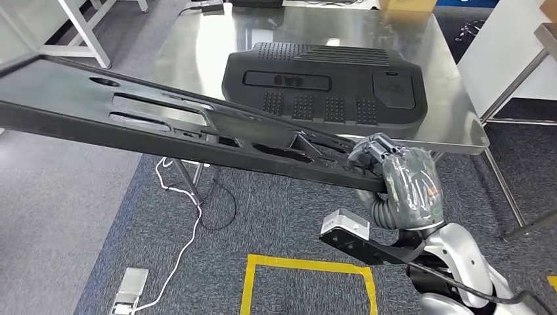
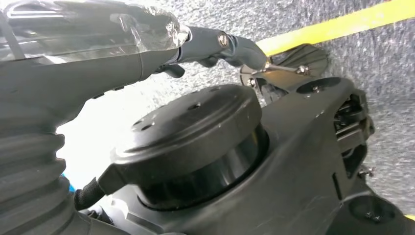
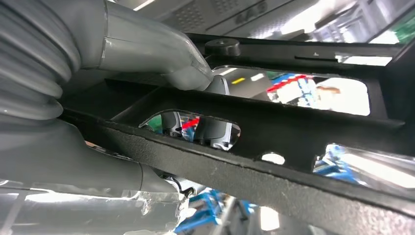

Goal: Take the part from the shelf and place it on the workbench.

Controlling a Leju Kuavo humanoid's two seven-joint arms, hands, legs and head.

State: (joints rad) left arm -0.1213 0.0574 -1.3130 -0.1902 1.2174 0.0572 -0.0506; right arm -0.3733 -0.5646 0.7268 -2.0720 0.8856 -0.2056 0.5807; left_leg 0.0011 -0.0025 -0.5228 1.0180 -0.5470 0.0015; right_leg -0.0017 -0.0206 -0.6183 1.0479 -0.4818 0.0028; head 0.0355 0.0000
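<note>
My right hand grips one end of a long, flat black part with several cut-outs. The part reaches from that hand far out to the left and hangs in the air in front of the steel workbench; its middle overlaps the bench's near edge. In the right wrist view the thick grey thumb lies across the part's ribbed frame, and darker fingers show through a slot. A large black moulded cover lies on the bench. My left hand hangs over the carpet with its dark fingers stretched out, holding nothing.
Yellow tape marks a square on the grey carpet below me. A white cable runs to a small grey box on the floor at the left. A white frame leg stands at the far left, and a steel table at the right.
</note>
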